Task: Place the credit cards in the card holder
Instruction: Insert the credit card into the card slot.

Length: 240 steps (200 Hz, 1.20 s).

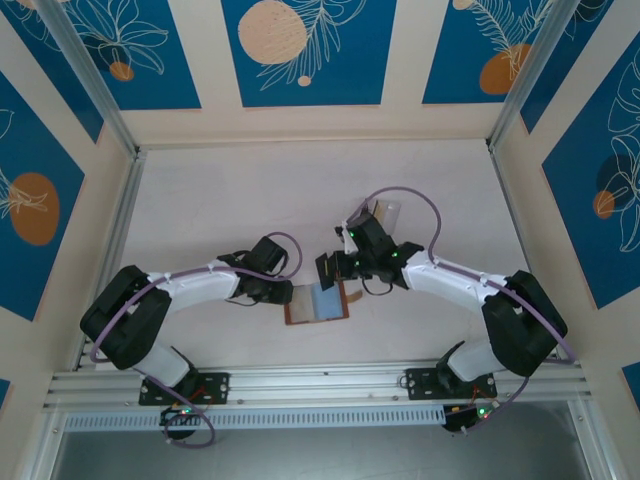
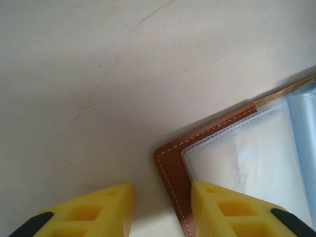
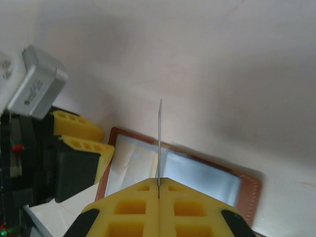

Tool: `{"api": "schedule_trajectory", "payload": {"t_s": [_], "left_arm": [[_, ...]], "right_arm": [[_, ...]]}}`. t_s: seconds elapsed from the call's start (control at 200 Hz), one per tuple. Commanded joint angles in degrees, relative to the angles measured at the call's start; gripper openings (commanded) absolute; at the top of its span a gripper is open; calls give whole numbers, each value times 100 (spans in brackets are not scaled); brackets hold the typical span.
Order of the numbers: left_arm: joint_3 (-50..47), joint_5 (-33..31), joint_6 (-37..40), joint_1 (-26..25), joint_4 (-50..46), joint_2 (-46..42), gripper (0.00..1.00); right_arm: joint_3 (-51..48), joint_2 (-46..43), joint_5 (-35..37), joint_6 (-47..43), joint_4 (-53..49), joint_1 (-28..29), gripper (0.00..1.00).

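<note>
One card (image 3: 160,133) edge-on in right pincer (image 3: 159,186)

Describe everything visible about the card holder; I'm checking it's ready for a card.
The card holder lies open and flat on the table. It is brown leather with pale stitching and rounded corners; inside are clear plastic sleeves, one looking bluish. The left claw straddles one corner, one finger over the sleeve; whether it presses is unclear.
</note>
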Motion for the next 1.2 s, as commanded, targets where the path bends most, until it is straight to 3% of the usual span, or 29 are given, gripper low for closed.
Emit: {"api": "schedule_trajectory", "payload": {"t_s": [0.0,1.195], "left_arm": [[-89,267,84,-86,-17,251,35],[-102,263,128,-91,-87,304,27]], "right_arm": [[-415,-197,-406,513,1374,81,0],[-1157,402,408,1227,2301,598,0]]}}
